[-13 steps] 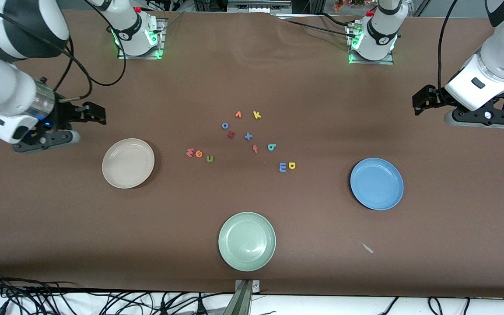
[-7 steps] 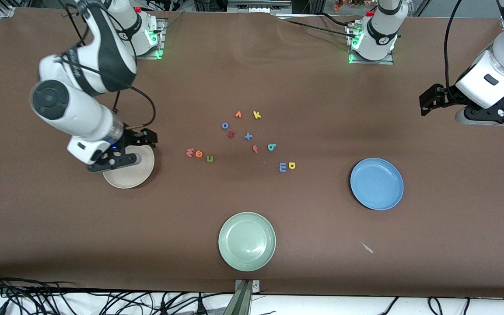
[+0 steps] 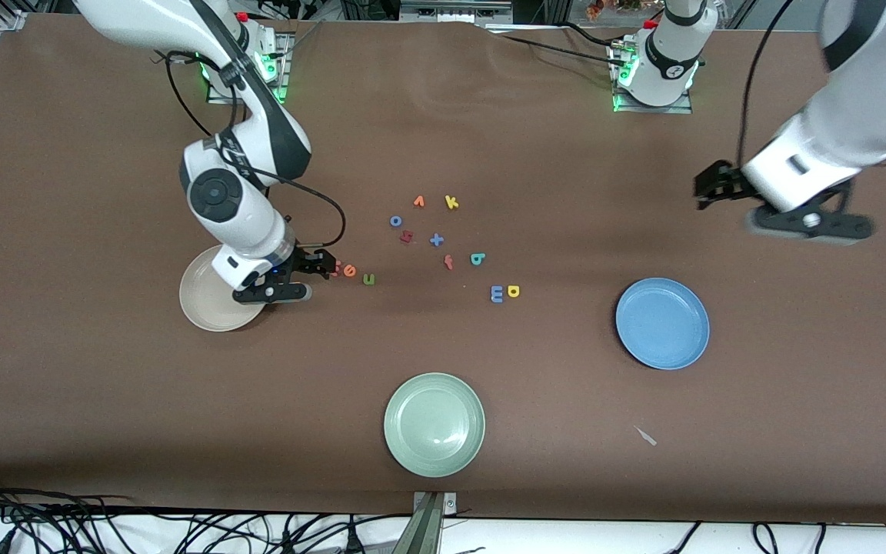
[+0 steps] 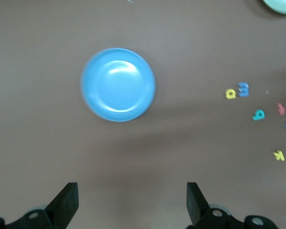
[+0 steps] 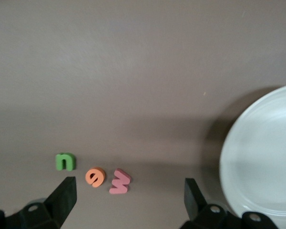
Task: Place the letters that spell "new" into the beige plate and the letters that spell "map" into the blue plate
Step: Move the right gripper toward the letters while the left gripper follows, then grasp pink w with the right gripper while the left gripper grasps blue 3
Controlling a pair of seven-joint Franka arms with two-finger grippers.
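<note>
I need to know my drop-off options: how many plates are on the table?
3. The beige plate lies toward the right arm's end, partly under the right gripper; the blue plate toward the left arm's end; a pale green plate nearest the front camera.

both arms white, glossy shells, black joint bands, black cables looped along the links. right gripper (image 3: pixel 318 269) and left gripper (image 3: pixel 708 187) black, blunt wedge fingers (image 4: pixel 66 202), screw holes in the finger mounts. bases on metal plates, green lights, red button on top
</note>
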